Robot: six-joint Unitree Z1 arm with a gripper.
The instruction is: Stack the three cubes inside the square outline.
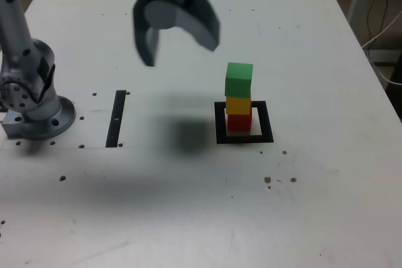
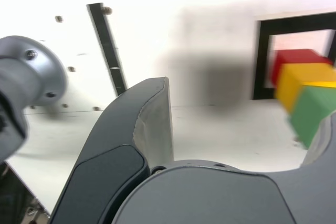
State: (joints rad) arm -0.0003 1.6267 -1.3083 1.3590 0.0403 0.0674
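Observation:
The three cubes stand stacked inside the square outline (image 1: pixel 266 131): red cube (image 1: pixel 239 122) at the bottom, yellow cube (image 1: pixel 239 105) in the middle, green cube (image 1: pixel 239 79) on top, slightly twisted. My gripper (image 1: pixel 181 45) hangs above the table, up and to the exterior view's left of the stack, open with nothing between its fingers. In the wrist view the outline (image 2: pixel 261 59) frames the red cube (image 2: pixel 294 60), yellow cube (image 2: pixel 302 80) and green cube (image 2: pixel 315 109), all apart from the jaws; one finger (image 2: pixel 152 119) is in the foreground.
A thin black strip (image 1: pixel 116 118) lies on the white table to the exterior view's left of the outline. The arm's grey base (image 1: pixel 31 101) stands at that view's left edge. Small screw holes dot the table. The strip (image 2: pixel 107 45) also shows in the wrist view.

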